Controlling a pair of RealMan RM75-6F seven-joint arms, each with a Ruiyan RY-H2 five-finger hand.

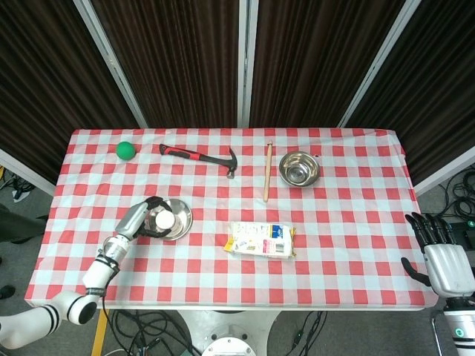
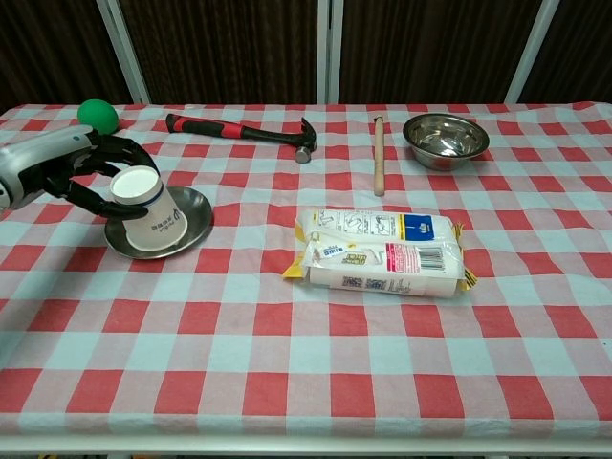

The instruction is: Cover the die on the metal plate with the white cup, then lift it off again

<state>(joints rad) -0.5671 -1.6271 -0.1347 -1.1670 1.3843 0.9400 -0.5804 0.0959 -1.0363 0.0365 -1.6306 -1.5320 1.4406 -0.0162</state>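
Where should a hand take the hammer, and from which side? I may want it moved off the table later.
Judging by its pose, the red and black handle: the hammer lies flat, its handle a long straight bar pointing toward the green ball, its metal head toward the wooden stick. Coming from above, fingers across the handle, looks easiest, since nothing lies against it.
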